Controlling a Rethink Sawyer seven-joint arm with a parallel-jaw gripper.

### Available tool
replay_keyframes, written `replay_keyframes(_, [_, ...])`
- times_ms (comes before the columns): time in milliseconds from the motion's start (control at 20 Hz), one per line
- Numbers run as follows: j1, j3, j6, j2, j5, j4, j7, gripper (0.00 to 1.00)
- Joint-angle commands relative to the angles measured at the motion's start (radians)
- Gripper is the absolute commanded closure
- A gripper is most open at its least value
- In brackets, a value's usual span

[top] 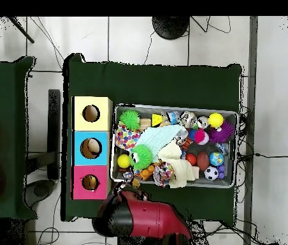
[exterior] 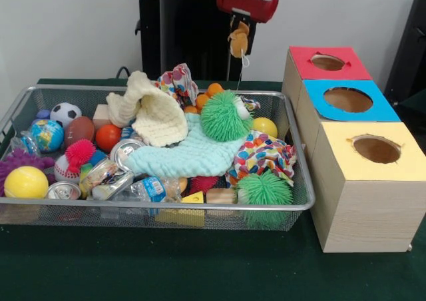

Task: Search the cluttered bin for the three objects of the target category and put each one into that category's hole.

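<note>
Green tabletop; wire bin (exterior: 301,204) crammed. Tool (exterior: 238,41) clamped on small tan toy (exterior: 238,44) near red-topped box (exterior: 319,71); sorting unfinished.

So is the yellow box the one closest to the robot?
No, in the overhead view the red box sits nearest the robot's arm, and the yellow box is the farthest of the three.

Cluttered wire bin (exterior: 301,204), three holed boxes (exterior: 363,201) (beside).
</note>
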Motion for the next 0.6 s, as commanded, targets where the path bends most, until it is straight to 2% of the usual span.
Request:
replay_keyframes(50, [-0.079, 0.031, 0.237, -0.063, 0.063, -0.102, 0.049, 1.00])
replay_keyframes(200, [-0.127, 0.044, 0.305, -0.094, 0.036, -0.163, -0.027, 1.00])
replay_keyframes(400, [-0.188, 0.066, 0.307, -0.148, -0.024, -0.210, -0.115, 1.00])
replay_keyframes(600, [-0.250, 0.095, 0.269, -0.156, -0.083, -0.249, -0.172, 1.00])
